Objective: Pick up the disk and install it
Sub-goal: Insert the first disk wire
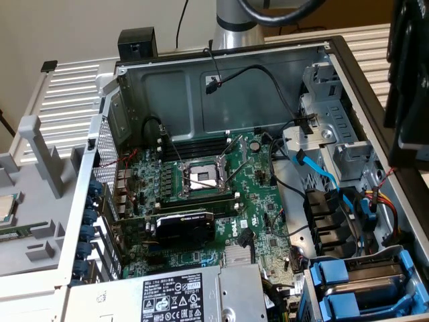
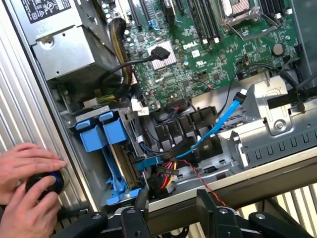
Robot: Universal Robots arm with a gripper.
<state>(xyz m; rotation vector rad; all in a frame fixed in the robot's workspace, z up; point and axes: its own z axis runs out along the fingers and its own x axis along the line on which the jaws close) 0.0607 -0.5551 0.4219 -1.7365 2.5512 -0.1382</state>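
Blue-railed disk [image 2: 113, 133], apparently seated in the drive bay [image 1: 305, 288] at the computer case's [image 1: 221, 94] corner, beside the power supply [image 2: 64, 44]. A blue cable [image 2: 218, 124] crosses nearby. The gripper [image 2: 173, 198] hangs released and empty over the case's rim.

Soft, even light falls on both views, and the shadows you see stay faint. In the exterior view, the case's back wall [image 1: 167, 94] lies in dull shade, while the circuit board [image 1: 265, 215] is evenly lit. In the wrist view, you meet pale glare on the power supply box [image 2: 64, 49] and the metal bracket [image 2: 282, 114]. The gripper [image 2: 172, 196] shows as a dark outline.
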